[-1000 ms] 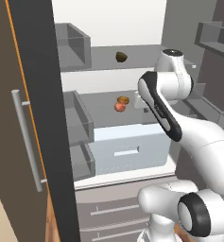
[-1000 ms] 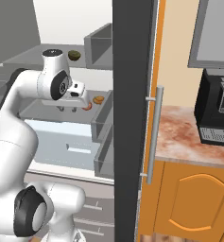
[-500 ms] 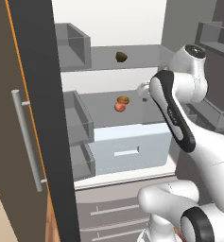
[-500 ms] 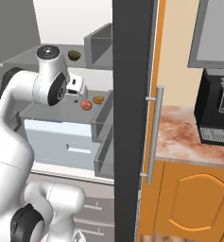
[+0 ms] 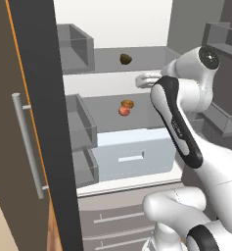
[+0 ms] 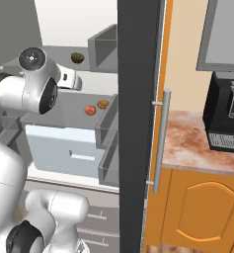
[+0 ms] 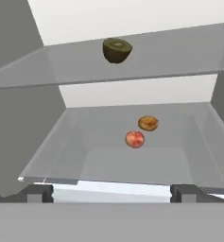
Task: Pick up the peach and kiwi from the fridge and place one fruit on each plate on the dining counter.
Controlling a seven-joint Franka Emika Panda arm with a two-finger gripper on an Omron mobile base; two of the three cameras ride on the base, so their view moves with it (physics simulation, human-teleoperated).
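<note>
We faced the open fridge [image 5: 132,44], its dark door [image 5: 34,122] swung out at our left with the long steel handle [image 5: 27,144] on it, and the white drawer [image 5: 134,154] sat low in the pale interior. Over the last second the arm had drawn back toward its base and lifted, so the hand now reached in at about the height of the space between the two glass shelves. The gripper [image 7: 111,193] pointed into the fridge; its two dark finger tips [image 7: 38,193] stood wide apart at the near edge of the hand view, with nothing between them, so we took it as open and empty. The fruit had not moved. The kiwi [image 7: 117,50] rested on the upper shelf [image 7: 179,61], toward the far wall. The peach [image 7: 134,139] lay on the lower shelf [image 7: 61,156], just beside a flatter orange-brown round item [image 7: 148,123] that sat a little farther back and to the right. We judged the task barely begun: neither fruit was grasped, and the hand seemed lined up for a reach toward the kiwi, well apart from it yet.
</note>
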